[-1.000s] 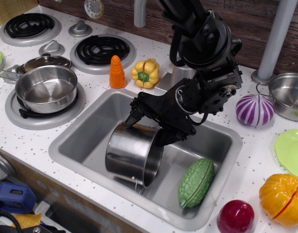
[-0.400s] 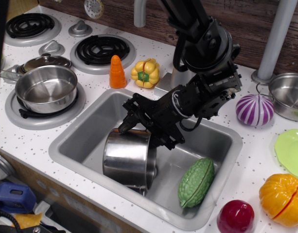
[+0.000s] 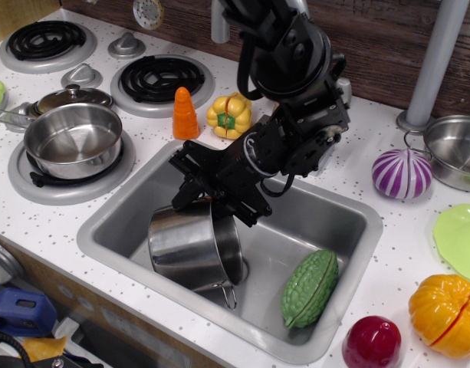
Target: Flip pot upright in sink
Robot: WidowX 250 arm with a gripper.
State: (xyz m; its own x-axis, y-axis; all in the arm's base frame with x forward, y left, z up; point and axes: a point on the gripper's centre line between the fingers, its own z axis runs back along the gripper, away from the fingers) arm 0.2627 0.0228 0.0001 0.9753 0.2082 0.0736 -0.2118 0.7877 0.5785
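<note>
The shiny steel pot [image 3: 190, 247] is in the left part of the grey sink [image 3: 338, 222], tilted with its closed end toward the front left and its rim toward the sink floor at the right. A wire loop handle [image 3: 228, 295] touches the floor. My black gripper [image 3: 208, 201] reaches down from the back and is shut on the pot's upper edge.
A green bumpy gourd [image 3: 310, 287] lies in the sink's right front. A steel pan [image 3: 72, 139] sits on the left burner. An orange carrot [image 3: 185, 113] and yellow pepper [image 3: 228, 116] stand behind the sink. A purple onion [image 3: 402, 173], steel bowl [image 3: 454, 149], pumpkin [image 3: 446, 314] and red ball [image 3: 371, 343] are at the right.
My gripper has moved left with the pot in it. The pot has swung leftward and turned a little more upright, its body now nearer the sink's left wall.
</note>
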